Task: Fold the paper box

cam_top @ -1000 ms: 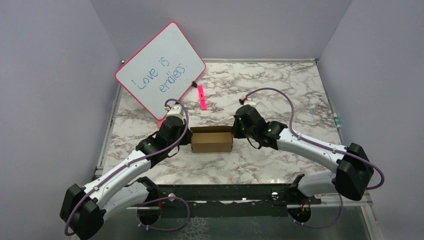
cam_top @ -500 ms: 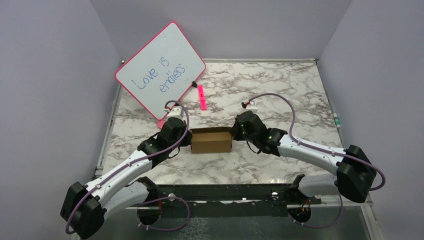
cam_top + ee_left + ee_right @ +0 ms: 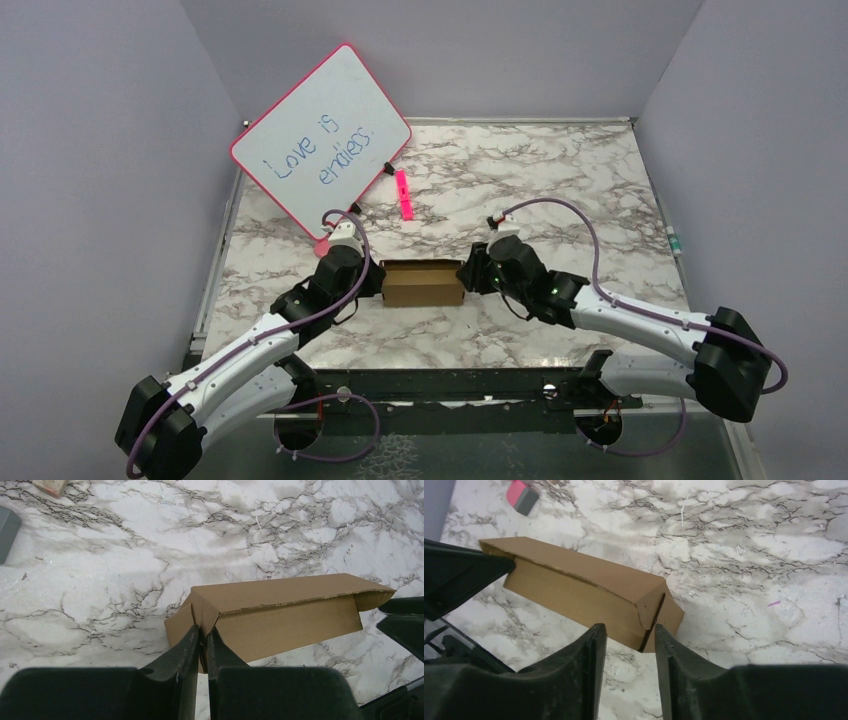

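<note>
The paper box (image 3: 424, 283) is a small brown cardboard box lying on the marble table between my two arms, its lid folded over. My left gripper (image 3: 377, 277) is at its left end. In the left wrist view that gripper (image 3: 202, 630) is shut on the end flap of the box (image 3: 280, 612). My right gripper (image 3: 468, 277) is at the box's right end. The right wrist view shows it (image 3: 628, 627) open just short of the box's (image 3: 579, 592) end flaps, with the box's end corner showing between its fingers.
A pink-framed whiteboard (image 3: 322, 140) leans at the back left, with a pink marker (image 3: 403, 194) lying beside it. A pink and grey block (image 3: 522, 493) lies beyond the box. Purple walls close in the table on three sides.
My right gripper has opened and drawn back slightly from the box's right end. The left gripper stays shut on the left flap, and the box has barely shifted.
</note>
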`<state>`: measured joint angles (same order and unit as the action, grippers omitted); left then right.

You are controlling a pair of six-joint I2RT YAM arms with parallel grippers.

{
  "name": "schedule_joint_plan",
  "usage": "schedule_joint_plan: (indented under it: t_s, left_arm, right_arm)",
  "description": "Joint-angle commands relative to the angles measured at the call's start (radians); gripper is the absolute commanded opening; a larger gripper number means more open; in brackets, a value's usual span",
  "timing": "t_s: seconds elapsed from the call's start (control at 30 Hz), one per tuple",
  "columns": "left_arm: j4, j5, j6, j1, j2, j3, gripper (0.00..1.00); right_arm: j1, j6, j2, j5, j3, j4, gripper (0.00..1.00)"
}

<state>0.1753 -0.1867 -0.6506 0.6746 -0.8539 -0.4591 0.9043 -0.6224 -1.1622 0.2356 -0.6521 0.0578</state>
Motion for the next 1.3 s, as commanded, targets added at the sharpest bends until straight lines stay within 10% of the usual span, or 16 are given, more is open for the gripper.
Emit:
schedule_joint_plan:
  t_s: [0.0, 0.23, 1.27]
  left_arm:
    - [0.072, 0.001, 0.002, 0.007, -0.015, 0.044, 0.11]
    - [0.066, 0.003, 0.006, 0.007, -0.013, 0.052, 0.11]
    - [-0.022, 0.044, 0.025, 0.01, 0.021, 0.123, 0.11]
  right_arm:
    - [0.007, -0.005, 0.102, 0.015, -0.017, 0.05, 0.54]
    - [0.005, -0.212, 0.14, 0.164, -0.019, 0.091, 0.76]
    - [-0.007, -0.355, -0.132, 0.157, -0.051, -0.039, 0.65]
